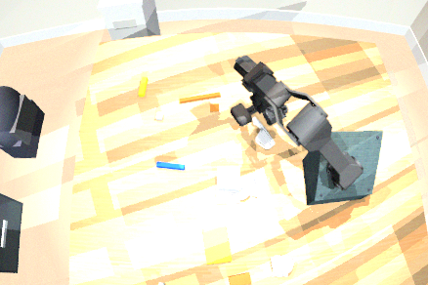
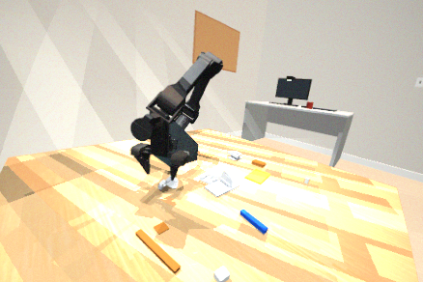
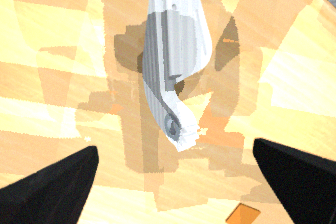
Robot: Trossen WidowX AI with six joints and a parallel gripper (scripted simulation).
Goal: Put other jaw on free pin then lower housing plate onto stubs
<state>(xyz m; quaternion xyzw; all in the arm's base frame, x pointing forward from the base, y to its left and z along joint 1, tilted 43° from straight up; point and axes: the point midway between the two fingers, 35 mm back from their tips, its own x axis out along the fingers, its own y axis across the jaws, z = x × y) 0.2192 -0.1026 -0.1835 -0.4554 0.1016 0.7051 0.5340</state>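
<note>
A loose pale grey jaw lies on the table. In the wrist view its narrow end with a round hole points toward the space between the fingers. My gripper is open and empty, tilted above the jaw's narrow end, with one finger on either side. The white base stands farther along the table with a raised grey part on it. The pins and the mounted jaw are too washed out to tell apart. Another white piece lies apart and may be the housing plate.
A blue bar, an orange bar, a small orange block, a white cube, a yellow cylinder and a yellow square lie around.
</note>
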